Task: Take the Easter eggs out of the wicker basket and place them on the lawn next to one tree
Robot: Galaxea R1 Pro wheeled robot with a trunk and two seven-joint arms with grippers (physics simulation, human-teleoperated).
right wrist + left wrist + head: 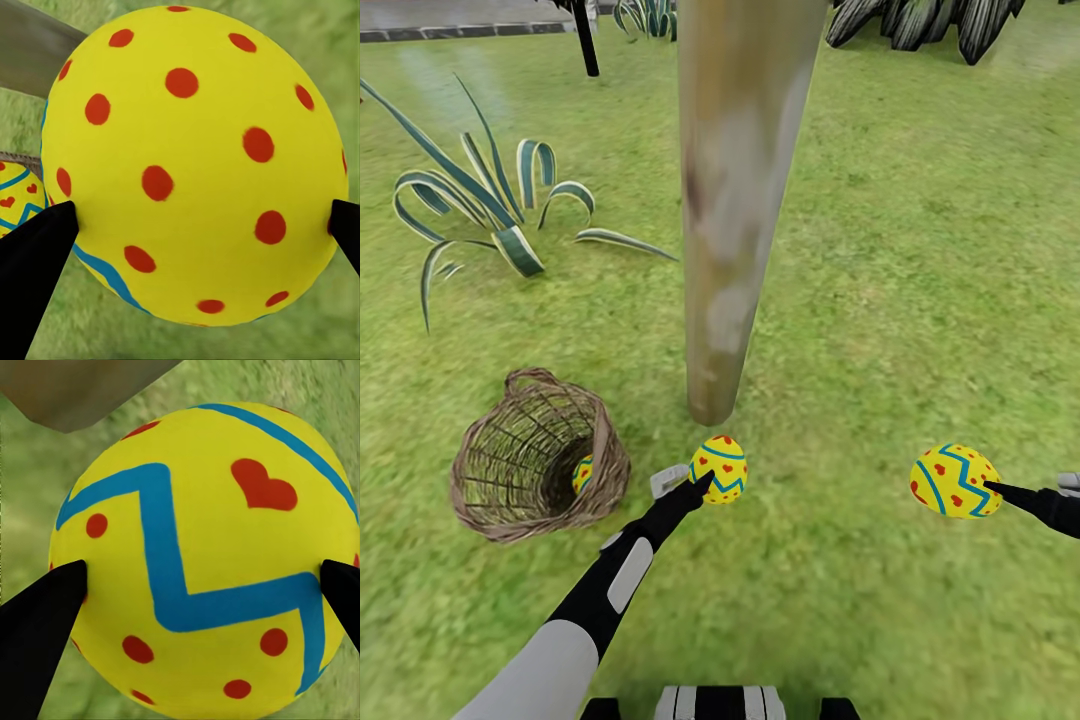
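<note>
Left hand (705,483), at the lower middle of the head view, is clamped on a yellow egg (719,468) with blue zigzags and red hearts; the left wrist view shows both dark fingers (41,622) pressed against that egg's (202,562) sides. Right hand (992,488), at the right edge of the head view, is clamped on a second egg (954,481), and the right wrist view has its fingers (34,270) touching either side of the red-dotted end of this egg (195,165).

From largest to smallest: the lawn (920,260) covers nearly the whole head view, mottled green. The tree (735,200) runs as a straight, pale grey-tan trunk from the top middle down to its foot just above the left hand's egg, with a narrow strip of grass between trunk and egg. A spiky plant with striped green and white leaves (490,210) stands at the upper left. The wicker basket (540,455) stands upright at the lower left, its mouth facing up, near the left arm. The third egg (583,473) sits inside the basket by the rim, mostly hidden by the weave. The second egg is well to the right of the trunk, held above the grass.
</note>
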